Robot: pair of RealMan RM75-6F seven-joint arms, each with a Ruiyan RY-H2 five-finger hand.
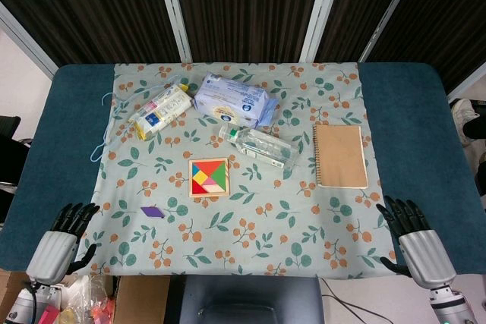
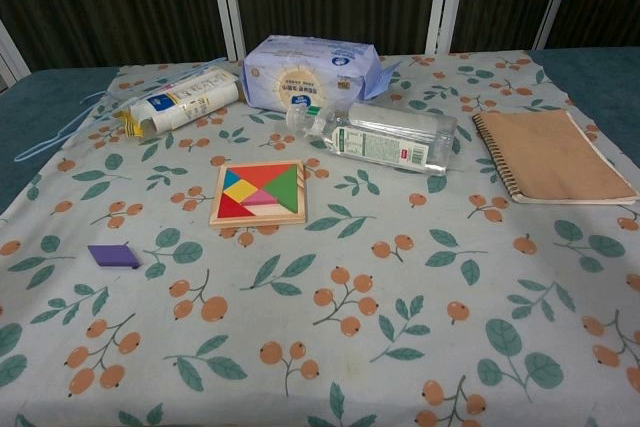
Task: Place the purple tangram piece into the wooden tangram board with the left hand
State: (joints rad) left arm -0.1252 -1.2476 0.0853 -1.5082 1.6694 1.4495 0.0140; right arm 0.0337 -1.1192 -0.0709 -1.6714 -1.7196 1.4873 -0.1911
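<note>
The purple tangram piece (image 1: 153, 211) (image 2: 114, 255), a small flat parallelogram, lies on the floral cloth to the left of the board. The wooden tangram board (image 1: 209, 177) (image 2: 259, 193) sits mid-table with coloured pieces filling most of its frame. My left hand (image 1: 64, 242) hovers over the table's near left edge, fingers spread and holding nothing, well left of the purple piece. At the near right edge my right hand (image 1: 414, 243) is likewise spread and holds nothing. Neither hand shows in the chest view.
Behind the board lie a clear plastic bottle (image 1: 258, 143) (image 2: 385, 136) on its side, a blue-white wipes pack (image 1: 232, 101) (image 2: 310, 72) and a yellow-white packet (image 1: 161, 111) (image 2: 175, 106). A brown spiral notebook (image 1: 340, 155) (image 2: 553, 156) sits at the right.
</note>
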